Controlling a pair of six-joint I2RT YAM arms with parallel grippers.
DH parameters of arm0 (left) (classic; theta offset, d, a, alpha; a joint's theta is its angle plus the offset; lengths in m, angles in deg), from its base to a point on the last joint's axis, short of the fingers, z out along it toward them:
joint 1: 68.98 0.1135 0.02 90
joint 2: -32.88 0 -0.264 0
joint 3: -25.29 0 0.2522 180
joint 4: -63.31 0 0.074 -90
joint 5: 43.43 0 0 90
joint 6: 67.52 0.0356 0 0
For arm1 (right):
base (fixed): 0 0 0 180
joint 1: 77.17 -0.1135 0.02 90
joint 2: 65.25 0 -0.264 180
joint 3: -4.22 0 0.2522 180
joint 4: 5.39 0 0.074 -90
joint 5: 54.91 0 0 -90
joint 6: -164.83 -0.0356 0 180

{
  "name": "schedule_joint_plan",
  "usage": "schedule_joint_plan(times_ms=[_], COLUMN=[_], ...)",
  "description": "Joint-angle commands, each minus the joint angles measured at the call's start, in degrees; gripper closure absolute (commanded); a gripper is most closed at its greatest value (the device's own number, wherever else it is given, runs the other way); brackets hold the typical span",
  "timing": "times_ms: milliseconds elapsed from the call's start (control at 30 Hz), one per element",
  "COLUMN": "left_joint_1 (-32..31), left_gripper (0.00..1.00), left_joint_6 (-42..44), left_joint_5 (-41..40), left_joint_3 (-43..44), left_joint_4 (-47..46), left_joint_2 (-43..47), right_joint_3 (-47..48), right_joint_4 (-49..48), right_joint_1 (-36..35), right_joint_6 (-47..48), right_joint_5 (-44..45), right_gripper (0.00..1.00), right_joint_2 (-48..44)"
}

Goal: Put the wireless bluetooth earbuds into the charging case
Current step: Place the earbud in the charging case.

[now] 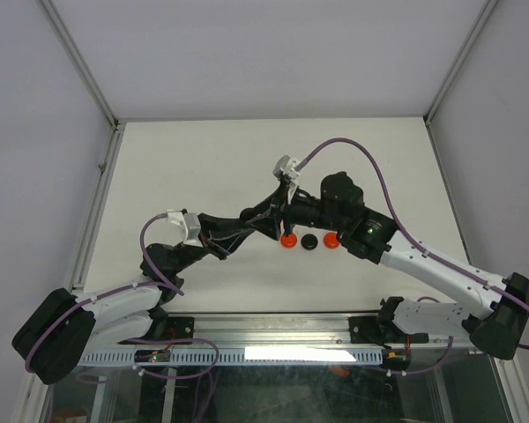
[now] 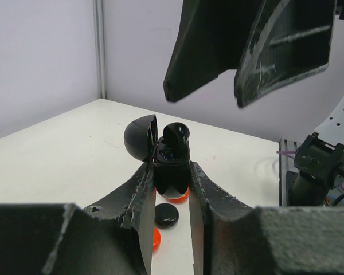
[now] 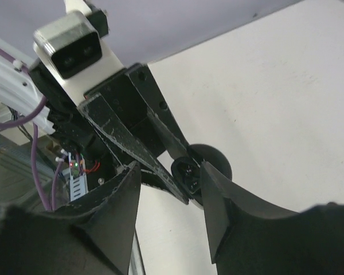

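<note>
Big worry: the right arm (image 1: 432, 264) arches over mid-bench (image 2: 74, 149) with its right fingers (image 2: 275, 51) spread and empty directly above the open charging case (image 2: 172, 175), so a crooked move from there could knock the case askew. The left arm (image 1: 123, 304) reaches in low and level, and the left fingers (image 2: 139, 197) clench the case's body, lid (image 2: 140, 137) flipped back. A black earbud (image 2: 175, 135) looks to sit proud of its well, so a nudge or tilt might tip it out; the other earbuds I can't spot.

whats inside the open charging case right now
One black earbud pokes up out of the case. The case wall hides the rest of the inside, so a second earbud cannot be ruled out.
</note>
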Motion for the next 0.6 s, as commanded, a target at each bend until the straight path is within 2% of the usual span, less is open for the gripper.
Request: schedule_joint_plan(times_ms=[0, 433, 567], left_joint_1=[0.7, 0.7, 0.7], left_gripper=[1.0, 1.0, 1.0], left_joint_6=[0.5, 0.2, 0.5], left_joint_5=[0.4, 1.8, 0.3], left_joint_3=[1.0, 1.4, 1.3], left_joint_4=[-1.6, -1.5, -0.8], left_joint_2=[0.1, -0.5, -0.2], right_joint_3=[3.0, 5.7, 5.7], right_joint_4=[4.2, 8.5, 8.9], right_joint_1=[0.5, 1.1, 1.1], right_joint_6=[-2.0, -4.9, -5.2], right_joint_5=[-2.6, -0.4, -2.3], right_gripper=[0.51, 0.54, 0.55], right_joint_2=[1.1, 3.9, 2.9])
